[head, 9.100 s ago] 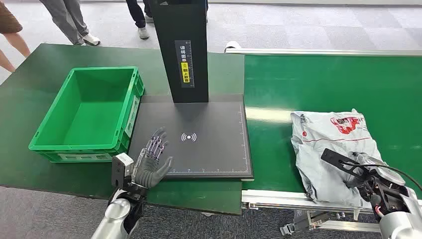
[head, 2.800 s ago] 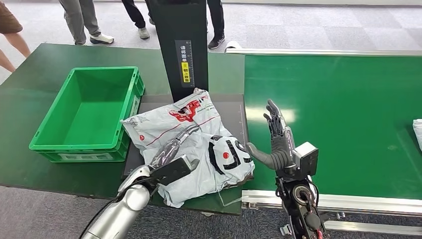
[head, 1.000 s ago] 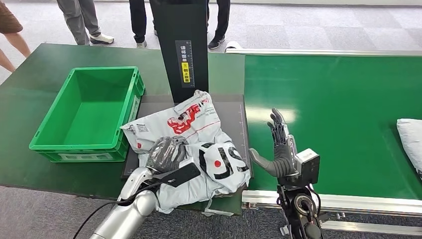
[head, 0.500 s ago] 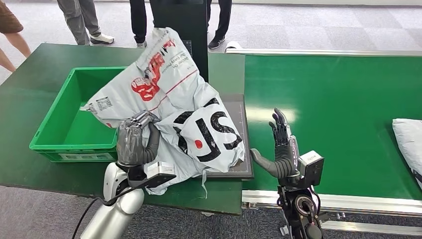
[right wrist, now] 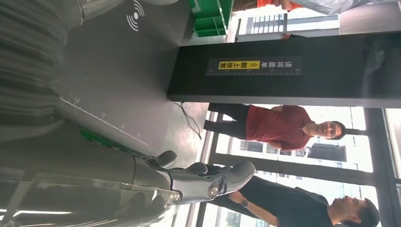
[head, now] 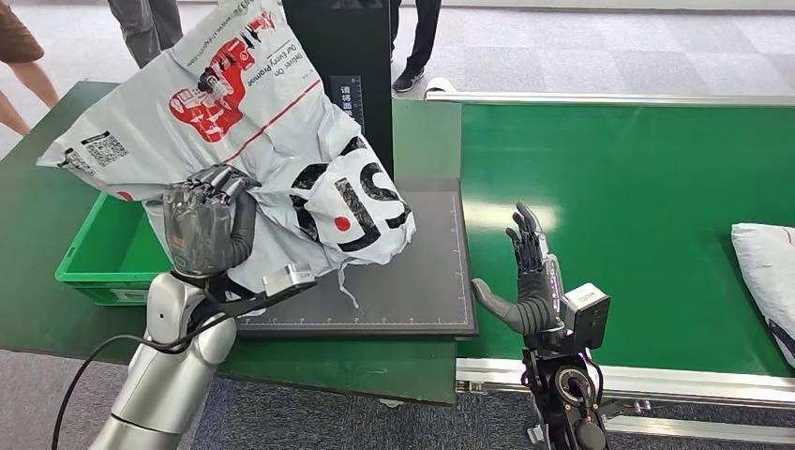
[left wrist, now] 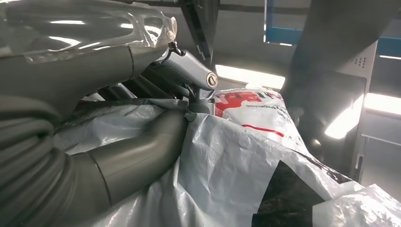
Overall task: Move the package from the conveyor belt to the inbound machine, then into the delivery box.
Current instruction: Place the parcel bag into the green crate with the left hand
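My left hand (head: 206,230) grips a crumpled grey plastic package (head: 239,122) printed with red and black marks. It holds the package in the air, above the gap between the green delivery box (head: 108,253) and the black inbound machine plate (head: 403,272). The package hides most of the box. In the left wrist view my left hand (left wrist: 142,94) wraps the grey package (left wrist: 246,161). My right hand (head: 530,277) stands upright and open at the plate's right edge, over the conveyor belt (head: 637,187), holding nothing. In the right wrist view the fingers (right wrist: 208,177) are spread.
The machine's black post (head: 342,75) rises behind the plate. A second grey package (head: 764,272) lies on the belt at the far right. Several people stand beyond the table (head: 412,131), two of them (right wrist: 283,127) behind the post.
My left hand has lifted the package off the machine plate and carried it up and to the left, over the green box. The right hand has moved up and across to the plate's right edge. The second package has come further in on the belt.
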Controlling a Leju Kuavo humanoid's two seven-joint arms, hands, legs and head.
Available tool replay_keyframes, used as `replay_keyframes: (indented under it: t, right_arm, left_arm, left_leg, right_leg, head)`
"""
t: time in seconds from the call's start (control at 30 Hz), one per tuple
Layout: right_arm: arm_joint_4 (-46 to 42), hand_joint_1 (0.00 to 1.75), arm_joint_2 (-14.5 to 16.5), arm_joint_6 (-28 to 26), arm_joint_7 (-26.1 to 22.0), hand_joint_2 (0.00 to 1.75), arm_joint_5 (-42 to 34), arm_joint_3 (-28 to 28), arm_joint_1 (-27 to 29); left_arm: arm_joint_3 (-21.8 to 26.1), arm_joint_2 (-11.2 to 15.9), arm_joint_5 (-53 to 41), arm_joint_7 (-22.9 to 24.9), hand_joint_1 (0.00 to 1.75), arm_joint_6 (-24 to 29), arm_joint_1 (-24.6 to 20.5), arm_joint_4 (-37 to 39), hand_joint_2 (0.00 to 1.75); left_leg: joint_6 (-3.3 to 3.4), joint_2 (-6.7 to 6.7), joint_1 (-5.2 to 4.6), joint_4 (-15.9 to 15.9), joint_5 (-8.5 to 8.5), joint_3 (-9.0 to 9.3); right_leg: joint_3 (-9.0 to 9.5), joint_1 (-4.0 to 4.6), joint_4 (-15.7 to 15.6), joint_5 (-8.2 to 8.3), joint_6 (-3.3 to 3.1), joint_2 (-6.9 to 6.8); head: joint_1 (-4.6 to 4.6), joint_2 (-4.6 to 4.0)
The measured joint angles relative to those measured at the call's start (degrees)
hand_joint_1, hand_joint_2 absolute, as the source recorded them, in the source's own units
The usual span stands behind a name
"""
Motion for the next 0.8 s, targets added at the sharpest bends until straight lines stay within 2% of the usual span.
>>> replay_keyframes:
  t: [0.13,0.23,0.37,0.5,0.63,0.8]
  right_arm:
    - [0.04,0.0,0.01,0.02,-0.07,1.75,0.03,0.0,-0.05]
    - [0.12,0.0,0.01,0.06,-0.13,1.75,0.13,0.0,-0.06]
    - [0.19,0.0,-0.01,-0.08,-0.26,1.75,0.21,-0.02,0.31]
    - [-0.11,0.0,-0.04,-0.39,-0.27,1.75,0.31,-0.13,1.45]
    - [-0.58,0.0,-0.04,-0.58,-0.09,1.75,0.57,-0.13,2.05]
    - [-0.79,0.0,-0.03,-0.63,0.01,1.75,0.68,-0.13,2.26]
  left_arm:
    - [0.44,0.5,-3.04,1.7,1.75,-0.09,-0.57,0.68,1.75]
    - [1.57,1.41,-11.93,7.89,1.75,-0.97,-3.29,3.98,1.75]
    - [3.53,3.03,-20.59,16.41,1.75,-1.95,-12.84,17.05,1.75]
    - [4.57,4.17,-21.88,23.77,1.75,-0.14,-21.73,31.34,1.75]
    - [6.8,4.51,-20.46,26.16,1.75,0.22,-25.79,40.54,1.75]
    - [8.74,4.56,-19.88,26.76,1.75,0.31,-27.18,46.15,1.75]
  left_leg:
    - [0.0,0.0,-0.01,0.0,-0.01,-0.02]
    - [0.0,-0.01,-0.01,0.01,0.0,-0.02]
    - [-0.06,0.02,0.01,0.01,0.09,0.02]
    - [-0.07,0.07,0.03,0.0,0.14,0.04]
    - [-0.07,0.09,0.02,0.0,0.13,0.01]
    - [-0.08,0.06,0.01,0.01,0.11,-0.04]
  right_leg:
    - [-0.02,-0.01,0.0,-0.01,0.01,0.0]
    - [-0.04,-0.01,-0.01,0.0,0.0,-0.01]
    - [-0.04,0.01,0.01,0.08,-0.08,0.0]
    - [-0.03,0.03,0.04,0.12,-0.14,0.03]
    - [-0.07,0.03,0.04,0.11,-0.12,0.04]
    - [-0.1,0.02,0.03,0.1,-0.12,0.02]
  head:
    - [0.01,0.0]
    - [0.02,-0.01]
    - [0.01,0.0]
    - [0.02,-0.01]
    - [0.02,0.0]
    - [0.01,0.0]
